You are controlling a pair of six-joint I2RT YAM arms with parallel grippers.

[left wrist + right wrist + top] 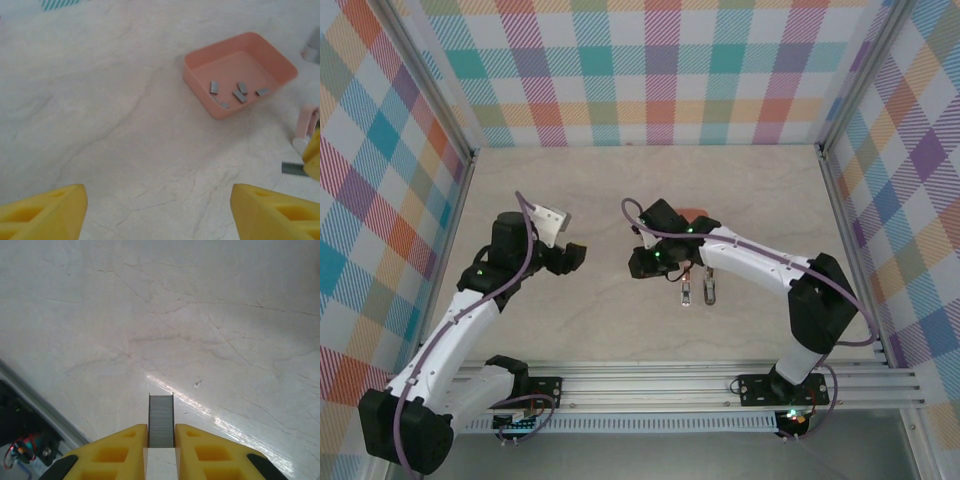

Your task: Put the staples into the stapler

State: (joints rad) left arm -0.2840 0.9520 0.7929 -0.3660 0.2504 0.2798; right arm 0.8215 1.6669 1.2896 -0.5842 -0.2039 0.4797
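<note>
Now the right tool (161, 430) pinches staples (161, 412).

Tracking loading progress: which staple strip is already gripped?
The staple strip pinched in the right gripper; the other strips lie loose in the coral-pink tray.

Tray (698, 212) mostly hidden behind R arm (750, 256), stapler (307, 122) cut by edge

Bright, diffuse light washes the pale bench (620, 330); shadows are faint. A white glare streak runs just right of the staple strip (161, 420). The left wrist view looks soft.
</note>
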